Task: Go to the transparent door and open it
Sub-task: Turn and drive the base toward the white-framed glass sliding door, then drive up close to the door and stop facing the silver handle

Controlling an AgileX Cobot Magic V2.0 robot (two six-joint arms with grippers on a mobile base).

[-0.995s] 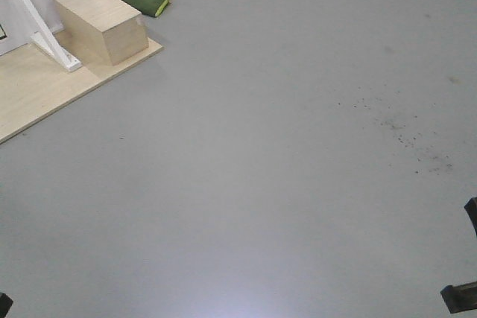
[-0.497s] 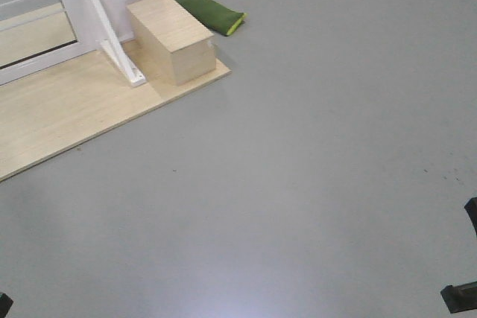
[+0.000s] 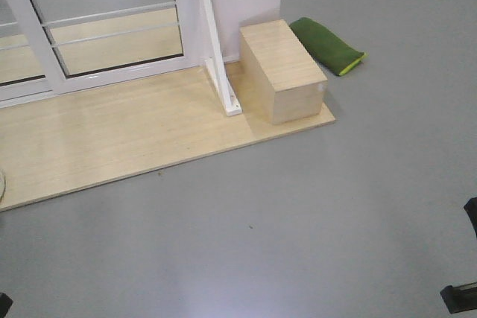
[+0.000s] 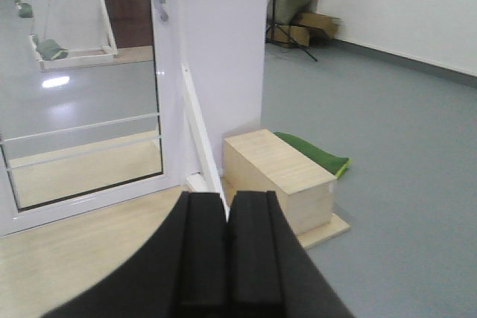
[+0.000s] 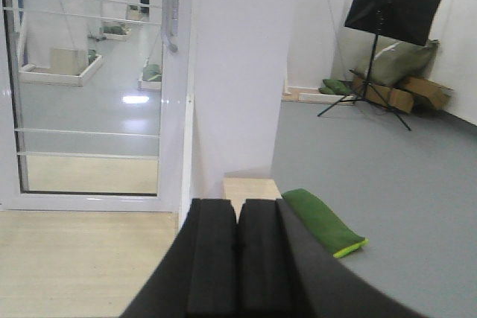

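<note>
The transparent door [image 3: 112, 13] stands at the far left on a pale wood platform [image 3: 112, 139]. It is clear glass in a white frame with thin white horizontal bars. It looks shut. The left wrist view shows the door [image 4: 82, 87] and its grey pull handle [image 4: 161, 1] on the right stile. The right wrist view shows the door [image 5: 89, 87] and handle [image 5: 171, 5] too. My left gripper [image 4: 226, 210] is shut and empty. My right gripper [image 5: 238, 217] is shut and empty. Both are well short of the door.
A white wall panel [image 4: 220, 57] with a slanted white brace [image 3: 218, 57] stands right of the door. A wooden box [image 3: 282, 71] sits on the platform's right end, with a green bag [image 3: 326, 45] behind it. Grey floor [image 3: 313, 214] lies between me and the platform. A black stand [image 5: 384, 42] is far right.
The front view has swung left. The box, bag and platform have shifted right in the frame, and the glass door has come into view at the upper left.
</note>
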